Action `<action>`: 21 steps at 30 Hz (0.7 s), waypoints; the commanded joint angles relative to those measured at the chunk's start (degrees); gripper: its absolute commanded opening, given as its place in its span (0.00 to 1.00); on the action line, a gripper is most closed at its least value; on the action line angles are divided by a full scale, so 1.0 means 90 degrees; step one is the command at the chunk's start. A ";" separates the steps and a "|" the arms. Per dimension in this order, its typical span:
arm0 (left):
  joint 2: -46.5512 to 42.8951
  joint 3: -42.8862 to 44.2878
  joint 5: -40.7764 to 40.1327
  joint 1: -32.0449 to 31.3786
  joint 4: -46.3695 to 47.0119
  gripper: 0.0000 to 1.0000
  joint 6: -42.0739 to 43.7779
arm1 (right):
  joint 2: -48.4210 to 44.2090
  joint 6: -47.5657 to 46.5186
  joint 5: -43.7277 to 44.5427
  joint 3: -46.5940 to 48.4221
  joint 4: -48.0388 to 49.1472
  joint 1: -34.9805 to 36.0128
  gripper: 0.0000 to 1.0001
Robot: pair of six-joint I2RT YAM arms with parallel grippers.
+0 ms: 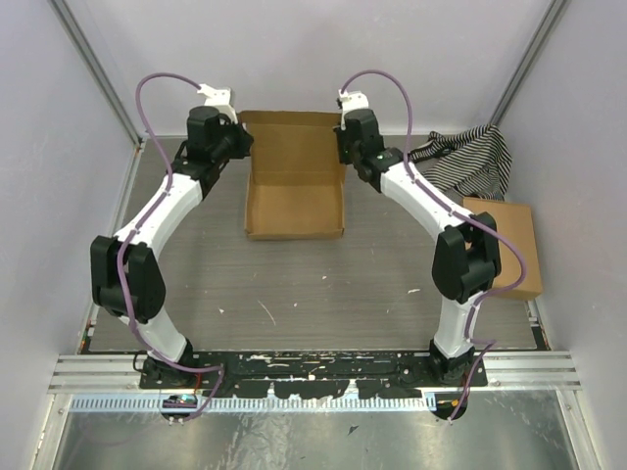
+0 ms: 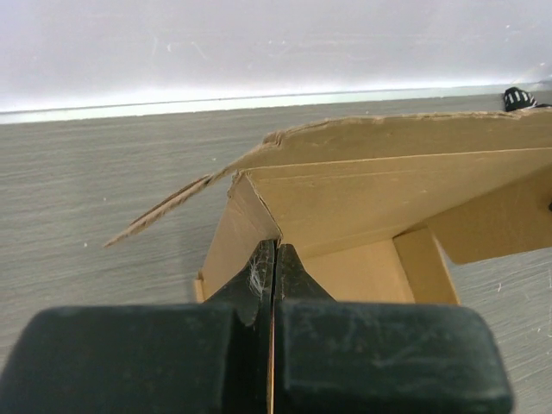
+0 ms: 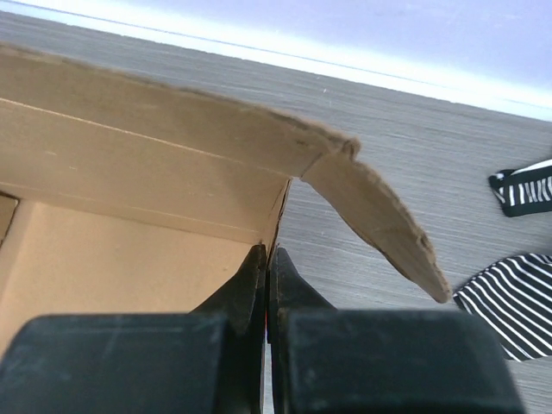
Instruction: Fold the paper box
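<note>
The paper box (image 1: 294, 186) is plain brown cardboard, a shallow tray with raised side walls and its lid panel standing at the far end. My left gripper (image 1: 242, 143) is shut on the left edge of the box's raised lid; the left wrist view shows the edge (image 2: 231, 246) pinched between the black fingers (image 2: 256, 276). My right gripper (image 1: 342, 143) is shut on the right edge of the raised lid (image 3: 278, 224). Rounded tabs (image 3: 379, 220) stick out from the lid's corners on both sides.
A black-and-white striped cloth (image 1: 470, 162) lies at the far right. Another brown cardboard box (image 1: 505, 245) sits against the right wall. The enclosure's walls stand close on the left, right and far sides.
</note>
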 commanded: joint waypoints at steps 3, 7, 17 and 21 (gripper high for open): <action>-0.0531 -0.0626 0.0235 -0.0121 0.0589 0.00 0.0004 | -0.0704 -0.0305 0.0750 -0.0694 0.2208 0.0385 0.01; -0.0800 -0.1122 0.0219 -0.0123 0.0790 0.00 0.0000 | -0.0842 -0.0196 0.0974 -0.1165 0.2593 0.0422 0.01; -0.1329 -0.1954 0.0323 -0.0150 0.0853 0.00 -0.0179 | -0.1406 0.0394 0.1221 -0.2207 0.2817 0.0465 0.01; -0.1526 -0.2222 0.0300 -0.0247 0.0887 0.00 -0.0227 | -0.1650 0.0604 0.1235 -0.2611 0.2656 0.0526 0.01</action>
